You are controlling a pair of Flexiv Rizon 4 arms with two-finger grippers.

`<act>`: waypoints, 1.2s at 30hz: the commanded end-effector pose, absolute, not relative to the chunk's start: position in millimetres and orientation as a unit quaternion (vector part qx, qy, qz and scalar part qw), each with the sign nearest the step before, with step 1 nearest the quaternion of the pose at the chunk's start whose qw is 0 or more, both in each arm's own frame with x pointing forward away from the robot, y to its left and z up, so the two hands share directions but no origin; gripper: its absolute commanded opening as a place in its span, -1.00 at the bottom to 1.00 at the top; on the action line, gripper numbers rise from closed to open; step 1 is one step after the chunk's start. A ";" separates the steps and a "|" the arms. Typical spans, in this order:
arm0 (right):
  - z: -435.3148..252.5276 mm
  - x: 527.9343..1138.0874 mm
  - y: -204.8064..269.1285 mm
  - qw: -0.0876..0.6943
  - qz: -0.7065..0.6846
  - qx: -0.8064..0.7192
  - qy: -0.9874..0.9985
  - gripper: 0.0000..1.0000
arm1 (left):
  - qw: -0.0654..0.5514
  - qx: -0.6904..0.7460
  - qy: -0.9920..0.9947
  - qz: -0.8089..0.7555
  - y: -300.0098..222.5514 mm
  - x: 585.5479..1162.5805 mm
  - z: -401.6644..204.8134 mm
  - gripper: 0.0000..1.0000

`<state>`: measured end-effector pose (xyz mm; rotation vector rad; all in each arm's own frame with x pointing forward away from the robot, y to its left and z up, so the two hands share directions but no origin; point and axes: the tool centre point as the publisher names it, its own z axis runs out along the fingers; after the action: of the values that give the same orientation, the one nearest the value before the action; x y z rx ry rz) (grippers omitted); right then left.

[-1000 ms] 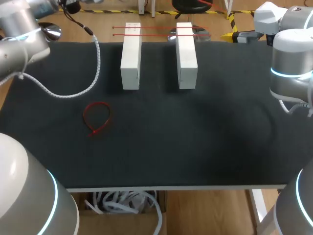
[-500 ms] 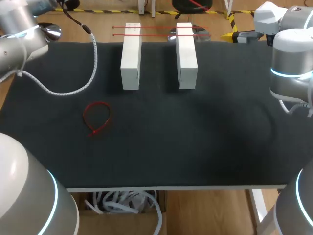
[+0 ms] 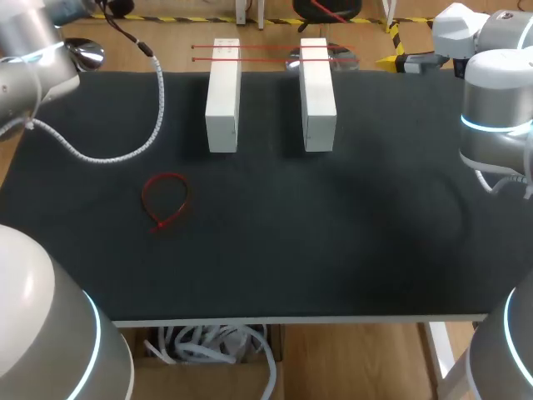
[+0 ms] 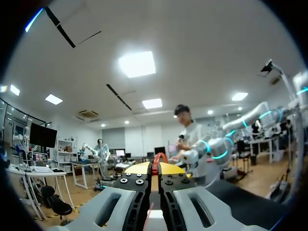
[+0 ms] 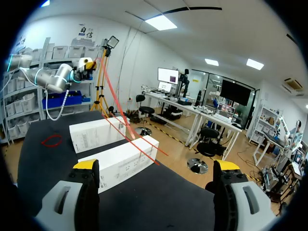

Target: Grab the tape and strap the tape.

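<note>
Head view looks down on a black table [image 3: 333,233] with two white boxes [image 3: 222,96] standing side by side toward its far edge, a gap between them. Two thin red strips [image 3: 266,59] lie across the far ends of both boxes, bridging that gap. A red loop of tape [image 3: 160,223] lies flat on the table, nearer than the boxes and off toward the left side, well apart from them. The left arm [image 3: 33,67] comes in at the far left corner, and its white coiled cable [image 3: 158,100] drapes over the table beside the left box. The right arm [image 3: 495,108] stands at the table's right edge. In the left wrist view the left hand [image 4: 155,167] has its fingers pressed close together, pinching a long piece of red tape [image 4: 157,158], one end of which sticks up between the yellow tips. In the right wrist view the right hand [image 5: 156,166] is spread wide with nothing between its fingers, held above the table with both boxes ahead of it.
</note>
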<state>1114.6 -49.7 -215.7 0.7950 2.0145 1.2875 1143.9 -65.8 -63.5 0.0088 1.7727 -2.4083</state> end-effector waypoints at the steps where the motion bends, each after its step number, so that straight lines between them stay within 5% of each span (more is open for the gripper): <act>1: -215.8 1114.4 -49.7 0.306 0.487 0.300 0.761 1.00 | 0.072 0.009 0.590 -0.804 -64.3 1143.2 -65.3 -1.00; 36: -215.8 1114.4 -49.7 0.306 0.487 0.300 0.761 1.00 | 0.078 -0.028 0.592 -0.802 -58.9 1138.0 -69.0 -1.00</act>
<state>1114.6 -49.7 -215.7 0.7950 2.0145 1.2876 1140.5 -58.2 -70.0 -0.0745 1.7730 -2.4081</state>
